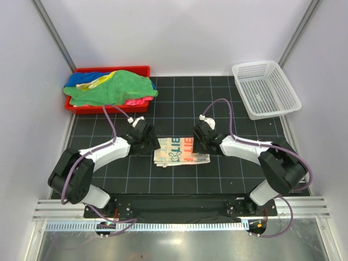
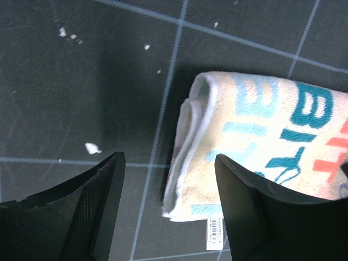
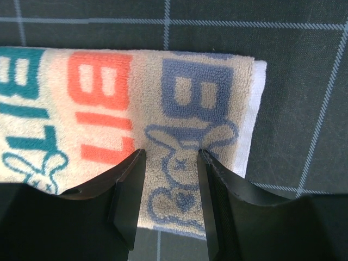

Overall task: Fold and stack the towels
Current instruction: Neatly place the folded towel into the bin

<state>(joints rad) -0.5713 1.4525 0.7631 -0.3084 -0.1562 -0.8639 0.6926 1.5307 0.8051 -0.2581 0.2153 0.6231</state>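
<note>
1. A black tabletop point(image 1: 179, 103) with a pale grid sits between plain white walls.
2. A cream towel point(image 1: 179, 152) printed with teal, orange and blue letters lies folded into a flat strip near the middle of the tabletop, between the two arms.
3. The left pincer point(image 2: 168, 163) is spread wide at the strip's left, rounded end. The folded edge lies in the gap, and one finger stands in front of the cloth.
4. The right pincer point(image 3: 169, 157) hangs over the strip's right end with its fingers apart. A blue rabbit print shows between them.
5. A red tray point(image 1: 73, 109) at the far left holds a loose heap: a green towel point(image 1: 114, 89) on top, with a blue towel point(image 1: 87, 77), a yellow towel point(image 1: 103, 81) and a pink towel point(image 1: 136, 101) showing beneath.
6. A white mesh basket point(image 1: 265, 87) stands at the far right.
</note>
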